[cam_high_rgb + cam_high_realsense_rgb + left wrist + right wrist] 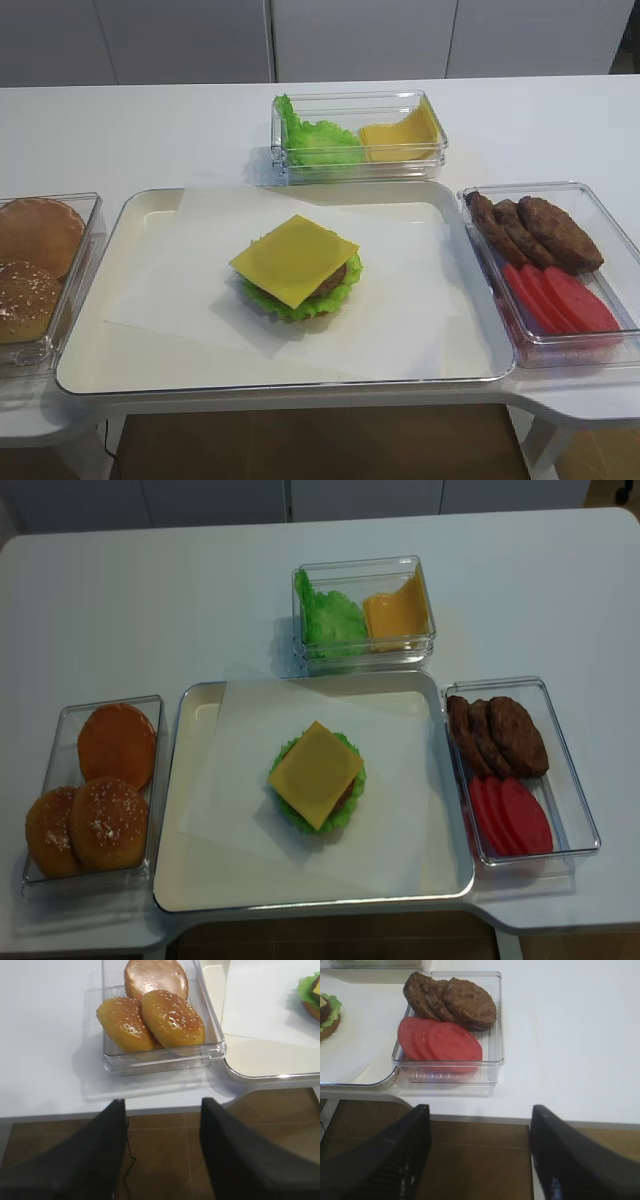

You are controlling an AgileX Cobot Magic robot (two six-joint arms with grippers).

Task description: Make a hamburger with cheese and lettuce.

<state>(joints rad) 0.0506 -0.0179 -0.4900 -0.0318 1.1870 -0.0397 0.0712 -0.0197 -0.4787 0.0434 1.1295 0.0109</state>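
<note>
The hamburger sits mid-tray on white paper. A square yellow cheese slice lies on top of its brown patty, and frilly green lettuce rings the patty underneath. Neither gripper shows in the high views. My right gripper hangs open and empty over the floor, in front of the table edge by the patty box. My left gripper is likewise open and empty, in front of the bun box. The hamburger's edge shows in both wrist views.
The white tray fills the middle. A clear box of buns stands on its left. On the right, a box holds dark patties and red tomato slices. A back box holds spare lettuce and cheese.
</note>
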